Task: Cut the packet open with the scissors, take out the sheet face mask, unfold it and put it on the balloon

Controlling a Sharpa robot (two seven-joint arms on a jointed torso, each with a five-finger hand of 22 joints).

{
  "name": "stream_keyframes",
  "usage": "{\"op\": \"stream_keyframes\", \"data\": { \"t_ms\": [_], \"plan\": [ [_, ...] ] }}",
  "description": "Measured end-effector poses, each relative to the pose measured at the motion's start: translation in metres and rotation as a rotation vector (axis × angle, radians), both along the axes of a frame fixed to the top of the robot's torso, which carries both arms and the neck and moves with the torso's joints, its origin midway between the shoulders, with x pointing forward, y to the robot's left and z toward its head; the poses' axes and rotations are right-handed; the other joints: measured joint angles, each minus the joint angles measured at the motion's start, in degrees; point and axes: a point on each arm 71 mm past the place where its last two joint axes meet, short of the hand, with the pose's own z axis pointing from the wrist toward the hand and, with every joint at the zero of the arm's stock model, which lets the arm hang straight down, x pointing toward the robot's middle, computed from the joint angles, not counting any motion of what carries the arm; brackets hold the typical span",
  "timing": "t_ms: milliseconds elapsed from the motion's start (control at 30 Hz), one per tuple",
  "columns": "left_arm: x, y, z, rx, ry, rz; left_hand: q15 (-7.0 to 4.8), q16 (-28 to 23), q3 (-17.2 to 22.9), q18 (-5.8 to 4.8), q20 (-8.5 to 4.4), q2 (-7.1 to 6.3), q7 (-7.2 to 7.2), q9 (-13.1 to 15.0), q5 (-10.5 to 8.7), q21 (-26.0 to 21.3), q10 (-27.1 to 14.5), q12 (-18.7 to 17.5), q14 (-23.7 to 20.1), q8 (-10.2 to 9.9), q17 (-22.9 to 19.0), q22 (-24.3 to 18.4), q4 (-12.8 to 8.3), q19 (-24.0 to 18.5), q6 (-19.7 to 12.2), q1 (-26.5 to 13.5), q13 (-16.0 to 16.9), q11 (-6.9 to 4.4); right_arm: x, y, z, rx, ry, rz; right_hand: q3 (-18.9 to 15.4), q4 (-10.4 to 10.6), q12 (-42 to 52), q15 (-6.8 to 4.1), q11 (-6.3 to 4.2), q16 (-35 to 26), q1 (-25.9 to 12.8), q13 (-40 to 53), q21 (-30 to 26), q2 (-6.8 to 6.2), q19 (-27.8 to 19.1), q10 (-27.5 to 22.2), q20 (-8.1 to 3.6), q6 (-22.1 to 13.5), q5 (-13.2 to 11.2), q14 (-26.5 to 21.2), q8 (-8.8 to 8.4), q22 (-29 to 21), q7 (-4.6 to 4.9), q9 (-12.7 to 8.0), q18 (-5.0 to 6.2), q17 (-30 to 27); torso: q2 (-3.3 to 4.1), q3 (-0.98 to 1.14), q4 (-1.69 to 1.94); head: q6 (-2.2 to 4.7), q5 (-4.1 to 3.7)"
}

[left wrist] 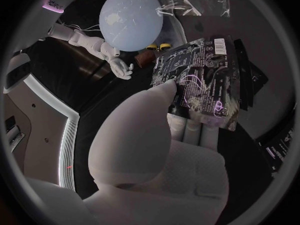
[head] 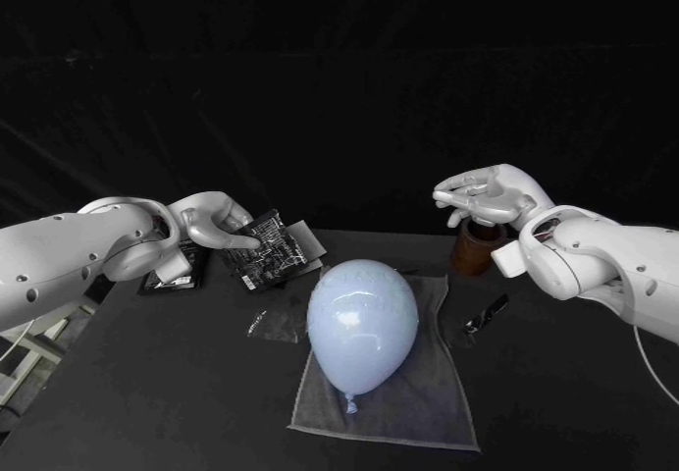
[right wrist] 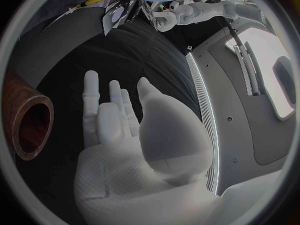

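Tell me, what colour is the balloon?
The balloon is pale blue; the head view shows it best.

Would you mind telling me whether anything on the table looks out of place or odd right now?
Only small things: a crumpled clear film scrap lies loose beside the balloon, and the scissors lie on the table, off the grey cloth. Nothing looks spilled or damaged.

A robot lab bench rather than a home: a matt black table [head: 141, 392] with a black cloth backdrop [head: 339, 98] hanging behind the pale blue oval rubber balloon [head: 362, 319]. The balloon lies on a grey cloth mat [head: 425, 412]; a white jointed left arm [head: 64, 255] and right arm [head: 623, 265] reach in either side of it, and a brown open-topped tube [head: 471, 250] stands beyond it
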Motion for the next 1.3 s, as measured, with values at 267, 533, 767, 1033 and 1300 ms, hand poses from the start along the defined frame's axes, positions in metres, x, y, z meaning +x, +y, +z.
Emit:
{"op": "stream_keyframes", "data": {
  "t_ms": [267, 533, 767, 1033, 1300],
  "plan": [
    [-0.011, 0.000, -0.014, 0.114, 0.121, -0.089, 0.04, 0.00, 0.40, -0.02, -0.01, 0.00, -0.01, 0.00, -0.22, 0.04, 0.20, 0.00, 0.04, 0.00, 0.16, 0.10, -0.08, 0.01, -0.01, -0.28, -0.02, -0.20, -0.006, 0.000, -0.012, -0.040, 0.008, 0.030, 3.50, 1.85, -3.33, -1.09, -0.87, -26.00, 2.20, 0.00, 2.78, -1.34, 6.53, 3.53, -1.59, 2.63, 0.01, -5.91, -1.34, 0.46, -0.31, -1.70, 0.00, -26.32, -0.43, -0.24, 0.12, -2.06, 1.61],
    [-0.020, -0.009, -0.028, 0.210, 0.225, -0.166, 0.19, 0.00, 0.41, -0.03, -0.22, -0.01, -0.02, 0.01, -0.05, 0.27, 0.20, 0.00, 0.19, -0.02, 0.26, 0.15, -0.09, 0.21, -0.02, -0.90, -0.02, -0.20, -0.008, 0.003, -0.021, -0.096, 0.001, 0.051, 6.16, 2.82, -4.81, -1.58, -1.10, -17.00, 2.72, 0.12, 14.60, -2.27, 11.06, 4.97, -2.24, 3.32, 0.01, 0.60, -2.06, 8.91, -0.67, -2.25, 0.17, -15.21, -0.53, -0.38, 0.26, -3.05, 2.82],
    [-0.021, -0.026, -0.038, 0.254, 0.252, -0.210, 0.00, 0.00, 0.62, -0.04, -0.22, -0.07, -0.09, 0.01, -0.05, 0.49, 0.24, 0.00, 0.39, 0.00, 0.37, 0.23, -0.31, 0.21, -0.10, -1.43, -0.03, -0.24, -0.010, 0.005, -0.024, -0.133, -0.004, 0.060, 8.60, 3.41, -5.55, -1.47, -1.10, -6.62, 2.23, 0.12, 28.78, -3.53, 13.92, 5.38, -2.38, 3.45, 0.02, 2.61, -2.44, 19.45, -0.57, -2.43, -1.77, -1.39, -0.54, -0.43, 0.25, -3.46, 3.40],
    [-0.018, -0.033, -0.051, 0.305, 0.248, -0.214, 0.00, 0.00, 0.86, -0.43, -0.42, -0.10, -0.10, 0.02, -0.05, 0.65, 0.40, 0.00, 0.39, 0.20, 0.46, 0.29, -0.55, 0.42, -0.12, -1.59, -0.02, -0.39, -0.014, 0.008, -0.026, -0.170, -0.009, 0.075, 9.65, 3.52, -5.54, -1.47, -1.10, -2.64, 1.61, 0.12, 34.55, -4.44, 14.69, 5.38, -2.24, 3.51, 0.02, 3.02, -2.68, 23.91, -0.64, -2.44, -2.67, 3.99, -0.58, -0.37, 0.20, -3.59, 3.67],
    [-0.012, -0.037, -0.056, 0.348, 0.193, -0.188, 0.55, -0.29, 1.82, -0.44, -0.19, -1.24, 0.71, 4.88, -0.03, 0.93, -3.14, -0.30, 0.24, -0.64, 1.06, 0.43, -1.52, -0.07, -2.59, -3.34, -0.26, 1.03, -0.016, 0.008, -0.029, -0.199, -0.008, 0.081, 10.06, 3.60, -5.77, -1.40, -0.43, -1.63, 1.32, 0.12, 35.59, -5.31, 14.69, 4.72, -2.24, 3.06, 0.02, 3.08, -3.33, 25.11, -0.21, -2.56, -2.69, 5.24, -0.55, -0.36, 0.20, -3.64, 3.46]
  ]
}}
